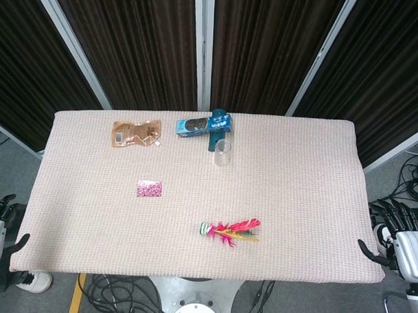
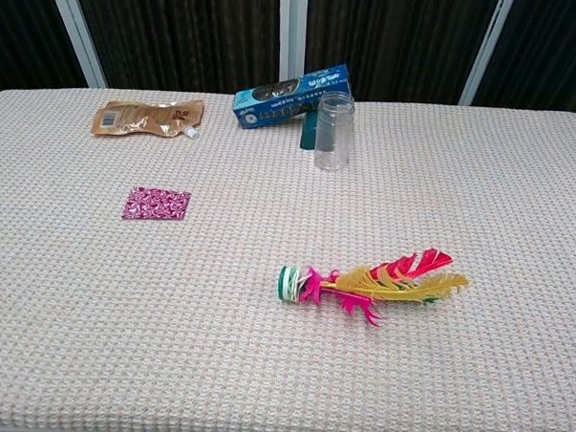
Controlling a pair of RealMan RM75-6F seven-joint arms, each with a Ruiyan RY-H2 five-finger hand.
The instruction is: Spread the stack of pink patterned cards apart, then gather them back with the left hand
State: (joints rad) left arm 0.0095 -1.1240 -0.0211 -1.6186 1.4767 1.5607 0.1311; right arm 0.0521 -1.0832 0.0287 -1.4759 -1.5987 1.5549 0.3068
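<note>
The stack of pink patterned cards (image 1: 149, 189) (image 2: 156, 203) lies flat and squared up on the table's left half. My left hand (image 1: 2, 226) hangs off the table's left front corner, far from the cards, fingers apart and holding nothing. My right hand (image 1: 397, 238) sits beyond the right front corner, also empty with fingers apart. Neither hand shows in the chest view.
A brown snack pouch (image 1: 135, 134) (image 2: 147, 117), a blue box (image 1: 203, 125) (image 2: 291, 95) and a clear jar (image 1: 223, 151) (image 2: 334, 131) stand along the far side. A feather shuttlecock (image 1: 230, 230) (image 2: 371, 285) lies near the front middle. The table (image 1: 297, 201) has a woven beige cover.
</note>
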